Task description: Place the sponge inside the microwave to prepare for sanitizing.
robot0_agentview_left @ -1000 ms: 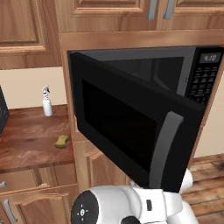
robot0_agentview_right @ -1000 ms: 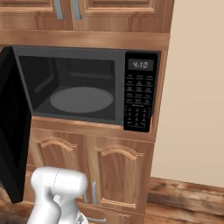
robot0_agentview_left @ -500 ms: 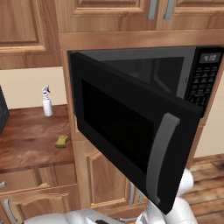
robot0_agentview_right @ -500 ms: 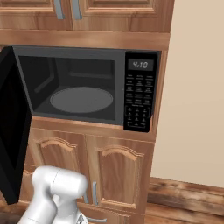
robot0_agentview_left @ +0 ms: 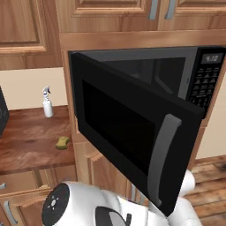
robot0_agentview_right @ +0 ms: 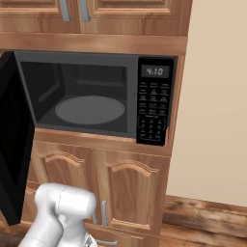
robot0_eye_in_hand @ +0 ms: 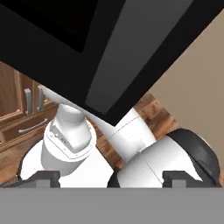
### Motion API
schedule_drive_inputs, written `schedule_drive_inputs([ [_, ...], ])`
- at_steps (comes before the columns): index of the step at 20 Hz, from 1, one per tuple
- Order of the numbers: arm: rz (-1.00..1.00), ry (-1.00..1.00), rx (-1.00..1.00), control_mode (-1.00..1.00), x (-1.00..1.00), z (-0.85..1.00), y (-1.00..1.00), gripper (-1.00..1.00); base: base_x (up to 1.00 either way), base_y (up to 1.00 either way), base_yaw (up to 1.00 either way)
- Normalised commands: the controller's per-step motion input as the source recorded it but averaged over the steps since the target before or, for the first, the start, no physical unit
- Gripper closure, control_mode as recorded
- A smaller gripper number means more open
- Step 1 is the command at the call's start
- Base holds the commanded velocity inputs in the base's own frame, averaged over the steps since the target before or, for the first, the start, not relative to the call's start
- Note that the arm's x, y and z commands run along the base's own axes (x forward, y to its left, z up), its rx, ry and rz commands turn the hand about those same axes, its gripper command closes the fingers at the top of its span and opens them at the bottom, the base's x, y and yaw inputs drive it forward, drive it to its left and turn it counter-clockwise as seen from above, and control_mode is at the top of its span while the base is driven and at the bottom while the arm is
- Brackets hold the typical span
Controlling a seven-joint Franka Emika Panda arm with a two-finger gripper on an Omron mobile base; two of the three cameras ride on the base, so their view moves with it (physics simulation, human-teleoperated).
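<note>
The microwave (robot0_agentview_right: pixel 154 103) stands open, its round turntable (robot0_agentview_right: pixel 89 109) bare inside. Its black door (robot0_agentview_left: pixel 128 128) swings out to the left with the grey bar handle (robot0_agentview_left: pixel 162 160) at its free edge. The yellow-olive sponge (robot0_agentview_left: pixel 62 142) lies on the wooden counter (robot0_agentview_left: pixel 26 141) left of the microwave. In the hand view my gripper (robot0_eye_in_hand: pixel 111 178) is open, with nothing between its fingertips (robot0_eye_in_hand: pixel 47 176). It sits in front of the door, above its lower corner, and looks down past the handle (robot0_eye_in_hand: pixel 131 48). The arm is folded low in front of the cabinets.
A white spray bottle (robot0_agentview_left: pixel 47 102) stands at the back of the counter, behind the sponge. A dark appliance edge (robot0_agentview_left: pixel 2 115) shows at far left. The open door juts out over the lower cabinets (robot0_agentview_right: pixel 130 193). A beige wall (robot0_agentview_right: pixel 217 106) lies right of the microwave.
The arm's white links have shifted at the bottom of the left base view, dropping and then spreading leftward. The door has swung slightly further open; sponge and bottle have stayed where they were.
</note>
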Motion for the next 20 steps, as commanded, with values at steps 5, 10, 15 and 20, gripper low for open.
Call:
schedule_drive_inputs([
  [5,0.24,0.26,0.34,-1.0,-0.19,0.55,-0.23,-1.0,0.0,0.0,0.0],
  [10,0.28,0.15,0.22,-1.0,-0.22,0.12,-0.41,-1.0,0.0,0.0,0.0],
  [15,0.2,0.14,0.26,-1.0,0.07,0.01,-0.9,-1.0,0.0,0.0,0.0],
  [20,0.11,0.03,0.25,-1.0,0.0,0.01,-0.79,-1.0,0.0,0.0,0.0],
])
